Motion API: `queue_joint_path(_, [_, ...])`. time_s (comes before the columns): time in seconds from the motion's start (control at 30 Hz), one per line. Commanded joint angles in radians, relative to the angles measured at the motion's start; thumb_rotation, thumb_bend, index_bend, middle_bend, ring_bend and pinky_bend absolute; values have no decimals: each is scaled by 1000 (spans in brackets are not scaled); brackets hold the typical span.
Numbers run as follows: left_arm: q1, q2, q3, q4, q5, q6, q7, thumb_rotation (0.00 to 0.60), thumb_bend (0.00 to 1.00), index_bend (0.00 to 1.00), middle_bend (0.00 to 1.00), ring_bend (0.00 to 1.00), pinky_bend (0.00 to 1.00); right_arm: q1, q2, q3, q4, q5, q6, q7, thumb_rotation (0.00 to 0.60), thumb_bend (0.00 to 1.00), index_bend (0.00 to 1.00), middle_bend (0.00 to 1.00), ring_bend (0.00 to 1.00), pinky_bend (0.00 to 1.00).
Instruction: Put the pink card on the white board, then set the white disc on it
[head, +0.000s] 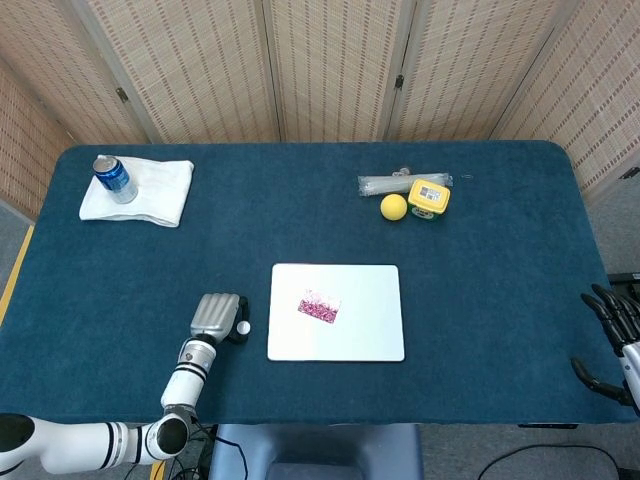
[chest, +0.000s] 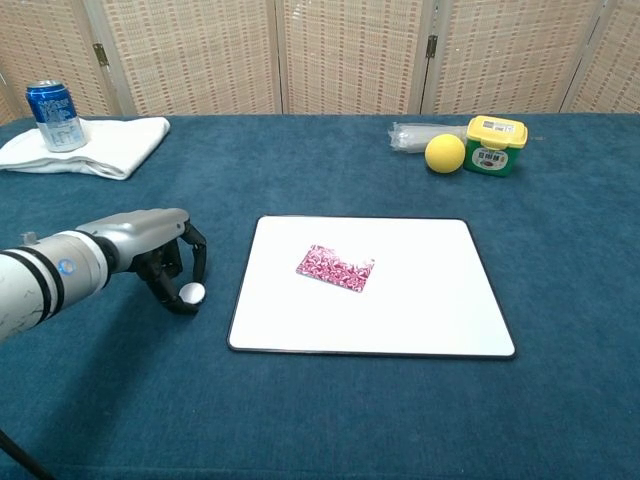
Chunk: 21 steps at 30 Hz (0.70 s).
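The pink patterned card (head: 319, 307) (chest: 335, 268) lies flat on the white board (head: 370, 290) (chest: 420, 300), left of its middle. A small white disc (head: 242, 326) (chest: 191, 293) sits on the blue cloth just left of the board's left edge. My left hand (head: 215, 315) (chest: 150, 235) is over it, and its curled thumb and a finger pinch the disc from both sides, low at the table. At the table's right edge, beyond the cloth, my right hand (head: 612, 335) hangs with fingers spread and nothing in it.
A blue can (head: 115, 178) (chest: 55, 115) stands on a folded white towel (head: 155, 195) (chest: 110, 145) at the back left. A yellow ball (head: 394, 207) (chest: 445, 153), a yellow-lidded tub (head: 429, 197) (chest: 495, 145) and a clear plastic packet (head: 385, 184) lie at the back right.
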<state>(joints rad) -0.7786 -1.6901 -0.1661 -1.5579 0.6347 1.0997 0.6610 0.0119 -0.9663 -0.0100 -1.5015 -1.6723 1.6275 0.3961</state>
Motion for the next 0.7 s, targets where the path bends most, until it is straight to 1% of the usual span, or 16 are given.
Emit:
queue_joint_path(0.03, [1, 13, -5, -27, 6, 13, 3, 600, 239, 603, 1000, 1000, 1000, 0, 0, 0, 0, -1, 2, -1, 600, 264, 0, 0, 0, 0])
queue_joint_path(0.33, [-10, 79, -42, -182, -34, 59, 40, 600, 239, 597, 1000, 1000, 1000, -1, 1, 1, 1, 1, 6, 10, 600, 263, 0, 0, 0, 0])
queue_joint_path(0.47, [-55, 89, -71, -233, -54, 84, 106, 600, 239, 595, 1000, 1000, 1000, 0, 8, 5, 1, 13, 1, 32, 600, 264, 0, 0, 0, 0])
queue_joint_path(0.6, [-118, 68, -113, -238, -98, 96, 172, 600, 239, 595, 1000, 1000, 1000, -9, 15, 21, 14, 46, 17, 84, 600, 264, 0, 0, 0, 0])
queue_joint_path(0.7, [-175, 32, -137, -207, -134, 92, 221, 600, 239, 595, 1000, 1000, 1000, -11, 21, 31, 30, 72, 12, 136, 600, 264, 0, 0, 0, 0])
